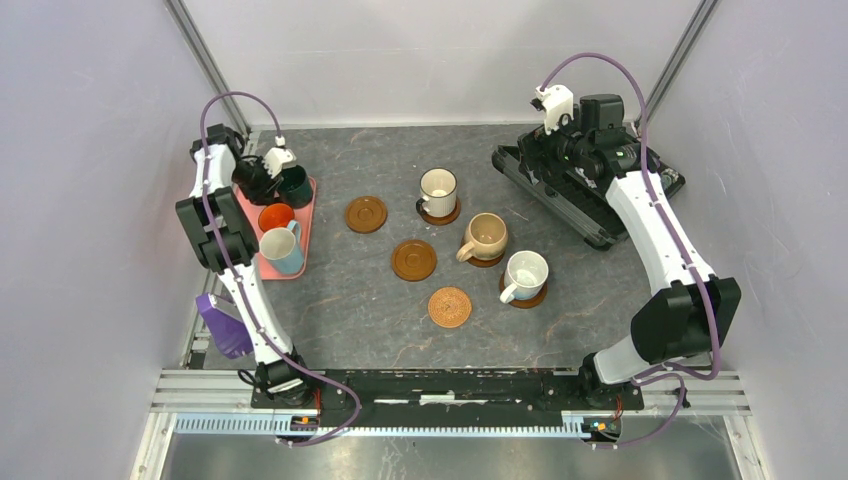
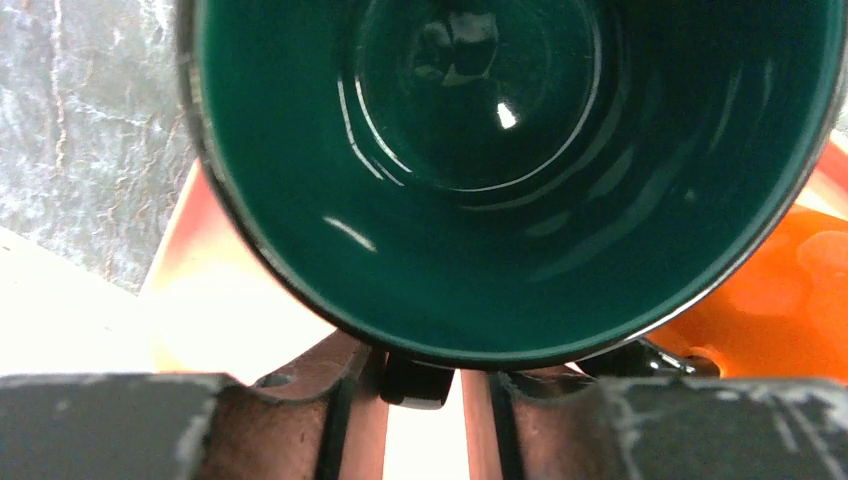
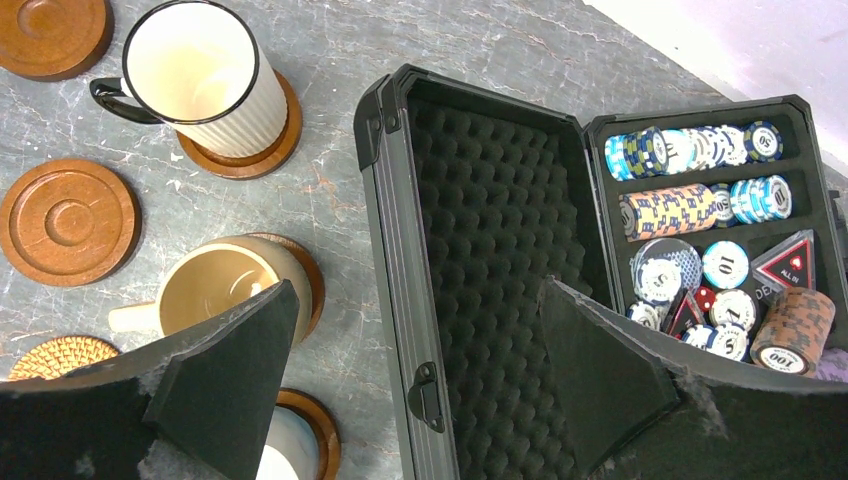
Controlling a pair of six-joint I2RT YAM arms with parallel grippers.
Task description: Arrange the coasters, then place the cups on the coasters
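On the pink tray [image 1: 306, 226] at the far left stands the dark green cup [image 1: 296, 186], and my left gripper [image 1: 274, 178] is at its near side. The left wrist view looks down into that green cup [image 2: 500, 150]; its dark handle [image 2: 418, 385] sits between my fingers, and the left gripper [image 2: 420, 372] is closing on it with only a sliver of light on the right. An orange cup [image 1: 275, 217] and a light blue cup [image 1: 282, 250] share the tray. Cream [image 1: 438, 190], beige [image 1: 487, 236] and white [image 1: 525, 274] cups each rest on a coaster. Two brown coasters [image 1: 366, 214] [image 1: 414, 260] and a woven one [image 1: 450, 307] lie bare. My right gripper [image 3: 418, 300] hangs open over the case.
An open black case [image 1: 580, 195] with foam lining [image 3: 480, 230] and stacks of poker chips [image 3: 700, 200] lies at the back right. A purple object [image 1: 222, 325] sits off the table's left edge by the left arm. White walls enclose the table.
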